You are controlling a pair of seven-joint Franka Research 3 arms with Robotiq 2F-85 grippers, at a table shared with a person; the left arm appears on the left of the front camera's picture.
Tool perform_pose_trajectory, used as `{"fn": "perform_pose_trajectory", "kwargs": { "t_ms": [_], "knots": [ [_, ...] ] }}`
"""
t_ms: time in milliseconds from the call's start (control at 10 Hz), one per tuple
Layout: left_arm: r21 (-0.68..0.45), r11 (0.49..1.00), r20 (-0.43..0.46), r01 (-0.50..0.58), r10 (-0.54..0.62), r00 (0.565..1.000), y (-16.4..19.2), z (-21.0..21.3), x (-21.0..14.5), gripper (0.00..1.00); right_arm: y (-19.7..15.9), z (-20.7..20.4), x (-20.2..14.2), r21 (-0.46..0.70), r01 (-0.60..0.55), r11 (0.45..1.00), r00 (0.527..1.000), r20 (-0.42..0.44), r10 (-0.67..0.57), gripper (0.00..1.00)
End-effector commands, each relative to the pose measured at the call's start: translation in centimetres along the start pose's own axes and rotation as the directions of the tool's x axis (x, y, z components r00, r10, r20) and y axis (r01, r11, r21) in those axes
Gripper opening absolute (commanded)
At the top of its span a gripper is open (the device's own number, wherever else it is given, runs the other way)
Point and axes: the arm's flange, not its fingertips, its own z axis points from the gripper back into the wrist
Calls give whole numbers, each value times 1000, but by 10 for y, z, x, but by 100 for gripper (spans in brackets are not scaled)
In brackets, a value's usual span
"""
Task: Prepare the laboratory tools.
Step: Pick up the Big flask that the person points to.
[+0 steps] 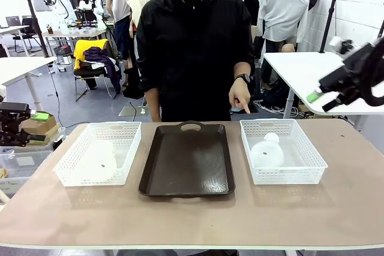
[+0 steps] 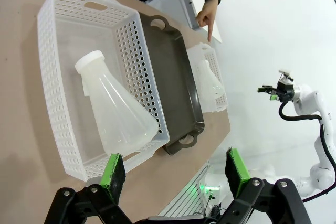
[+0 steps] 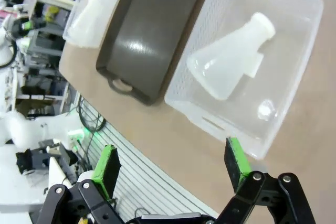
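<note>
**Front view.** The left tool (image 1: 37, 128) hangs off the left end of the bench (image 1: 192, 220). The right tool (image 1: 321, 101) is raised beyond its right end. Both are well apart from the baskets. The left flask (image 1: 99, 161) lies in the left basket (image 1: 66, 175) and the right flask (image 1: 267, 151) in the right basket (image 1: 312, 169), with the brown tray (image 1: 187, 160) between them. A person's hand (image 1: 240, 96) points down towards the right basket.

**Left wrist view.** The left tool (image 2: 174, 167) stands with its jaws fully apart and holds nothing. The left flask (image 2: 115, 108) lies on its side, base towards the tool, neck away.

**Right wrist view.** The right tool (image 3: 170, 163) is likewise wide open and empty. The right flask (image 3: 231, 61) lies on its side, diagonal in its basket.

**Assessment.** The flasks appear to be light, smooth, thin-walled plastic, so they are likely to roll or slip under a poor pinch. The base looks too broad for the jaws. The narrow neck below the lip is the recommended hold, approached from above because of the basket walls.
</note>
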Motion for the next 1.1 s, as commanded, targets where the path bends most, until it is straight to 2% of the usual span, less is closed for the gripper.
{"fn": "perform_pose_trajectory", "kwargs": {
  "t_ms": [0, 100, 200, 300, 400, 600, 700, 1000],
  "knots": [
    [-3, 1000, 5, -6, 6, 1000, -1, 1, 0, 100, 13, -29, 44, -133, 86, 987, 994, -61, -95, 100],
    [-3, 1000, 5, -6, 6, 1000, -1, 1, 0, 100, 20, -45, 61, -222, 133, 966, 986, -66, -151, 100],
    [-3, 1000, 5, -6, 6, 1000, -1, 1, 0, 100, 20, -61, 80, -269, 165, 949, 975, -101, -198, 100],
    [-3, 1000, 5, -6, 6, 1000, -1, 1, 0, 100, 19, -81, 94, -302, 213, 929, 964, -88, -249, 100],
    [-3, 1000, 5, -6, 6, 1000, -1, 1, 0, 100, 13, -98, 103, -399, 247, 883, 952, -69, -297, 100],
    [-3, 1000, 5, -6, 6, 1000, -1, 1, 0, 100, -7, -133, 114, -512, 292, 807, 928, -50, -368, 100],
    [-3, 1000, 5, -6, 6, 1000, -1, 1, 0, 100, -14, -150, 117, -546, 304, 781, 925, -29, -380, 100],
    [-3, 1000, 5, -6, 6, 1000, -1, 1, 0, 100, -42, -189, 112, -545, 349, 762, 883, -81, -463, 100]
  ]
}}
